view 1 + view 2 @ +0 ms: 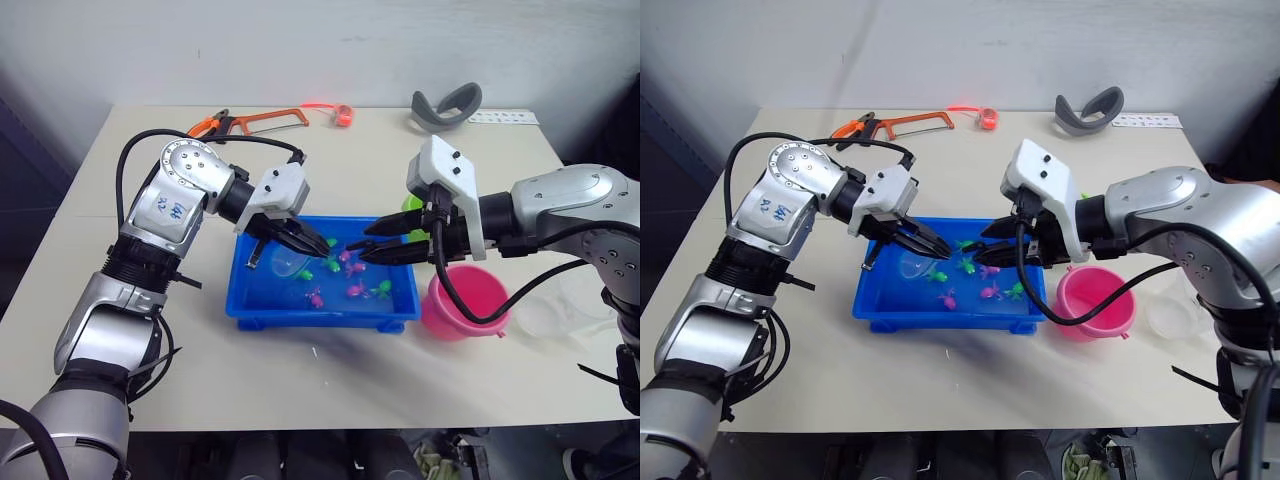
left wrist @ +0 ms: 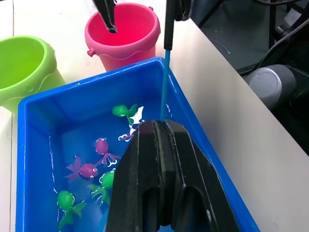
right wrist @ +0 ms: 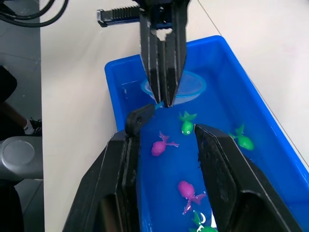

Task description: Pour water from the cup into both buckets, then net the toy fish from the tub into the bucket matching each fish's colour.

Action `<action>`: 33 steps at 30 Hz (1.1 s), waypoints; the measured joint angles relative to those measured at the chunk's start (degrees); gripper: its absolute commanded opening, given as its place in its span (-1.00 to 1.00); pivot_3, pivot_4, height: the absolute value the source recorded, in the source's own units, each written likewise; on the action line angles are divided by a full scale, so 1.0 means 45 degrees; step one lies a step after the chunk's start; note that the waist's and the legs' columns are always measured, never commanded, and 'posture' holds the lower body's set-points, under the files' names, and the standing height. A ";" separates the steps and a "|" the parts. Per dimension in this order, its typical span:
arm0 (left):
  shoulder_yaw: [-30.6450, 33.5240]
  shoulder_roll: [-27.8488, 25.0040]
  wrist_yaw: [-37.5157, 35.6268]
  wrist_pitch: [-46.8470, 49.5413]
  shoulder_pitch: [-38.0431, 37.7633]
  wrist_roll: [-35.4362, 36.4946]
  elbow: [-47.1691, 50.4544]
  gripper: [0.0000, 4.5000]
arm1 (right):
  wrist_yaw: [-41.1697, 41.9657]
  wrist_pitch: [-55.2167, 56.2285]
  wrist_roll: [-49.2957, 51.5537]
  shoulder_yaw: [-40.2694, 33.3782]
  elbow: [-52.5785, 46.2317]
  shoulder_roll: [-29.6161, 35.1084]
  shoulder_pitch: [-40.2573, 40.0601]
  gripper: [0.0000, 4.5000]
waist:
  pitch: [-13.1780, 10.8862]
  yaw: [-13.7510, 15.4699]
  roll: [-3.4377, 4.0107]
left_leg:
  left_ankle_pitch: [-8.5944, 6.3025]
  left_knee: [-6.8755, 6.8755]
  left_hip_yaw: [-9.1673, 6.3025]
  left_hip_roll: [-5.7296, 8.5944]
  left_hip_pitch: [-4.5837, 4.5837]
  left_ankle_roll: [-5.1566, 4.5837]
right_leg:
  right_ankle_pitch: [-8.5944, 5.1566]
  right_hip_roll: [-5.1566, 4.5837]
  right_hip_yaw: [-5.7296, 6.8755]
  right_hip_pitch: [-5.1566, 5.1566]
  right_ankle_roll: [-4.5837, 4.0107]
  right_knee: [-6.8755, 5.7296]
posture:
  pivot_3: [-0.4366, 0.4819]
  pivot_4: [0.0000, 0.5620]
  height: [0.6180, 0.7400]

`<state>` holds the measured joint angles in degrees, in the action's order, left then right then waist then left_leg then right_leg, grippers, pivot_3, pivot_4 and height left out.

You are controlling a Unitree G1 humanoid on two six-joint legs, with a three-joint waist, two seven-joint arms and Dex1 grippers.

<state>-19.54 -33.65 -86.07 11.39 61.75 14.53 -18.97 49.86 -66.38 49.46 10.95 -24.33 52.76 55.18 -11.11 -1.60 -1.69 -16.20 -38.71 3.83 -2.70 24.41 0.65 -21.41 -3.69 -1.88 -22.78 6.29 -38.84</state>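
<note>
Over the tub (image 1: pixel 262 305), the left gripper (image 1: pixel 312 243) is pinching the net (image 3: pixel 186 87) handle (hoop lying in water); the right gripper (image 1: pixel 382 243) is hovering agape above the fish (image 1: pixel 354 291).

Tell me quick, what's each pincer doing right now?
Left pincer: shut on the net by its handle, hoop in the tub.
Right pincer: open, holding nothing, over the water.

Tub (image 1: pixel 245 300): one
Buckets: two, pink (image 1: pixel 465 300) and lime green (image 2: pixel 24 72)
Net (image 3: pixel 186 87): one
Pink fish: four
Green fish: four
Grippers: two
</note>
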 measured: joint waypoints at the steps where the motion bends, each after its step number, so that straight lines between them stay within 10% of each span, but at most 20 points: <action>1: 0.0000 0.0019 0.0000 0.0022 0.0061 0.0002 0.0000 -1.00 | 0.0050 -0.0021 0.0002 0.0021 -0.0021 -0.0004 0.0001 -0.13 | 0.0000 0.0001 0.0000 | 0.0000 0.0000 0.0000 0.0000 0.0000 0.0000 | 0.0000 0.0000 0.0000 0.0000 0.0000 0.0001 | -0.05 -0.47 1.00; 33: -0.0399 0.0002 0.0003 -0.0140 -0.0066 -0.0314 0.0054 -1.00 | 0.0195 -0.0515 -0.0874 0.0073 -0.0202 -0.0413 0.0173 -0.13 | 0.0000 -0.0001 0.0001 | -0.0003 -0.0015 0.0000 0.0001 0.0000 -0.0004 | 0.0000 0.0000 -0.0001 -0.0001 0.0000 -0.0012 | -0.05 -0.47 1.00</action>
<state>-21.33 -33.64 -86.05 10.76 61.45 13.12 -18.73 50.74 -68.70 45.53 11.28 -25.24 50.90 55.96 -11.11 -1.60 -1.69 -16.21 -38.78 3.84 -2.70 24.41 0.63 -21.41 -3.69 -1.88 -22.78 6.30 -38.89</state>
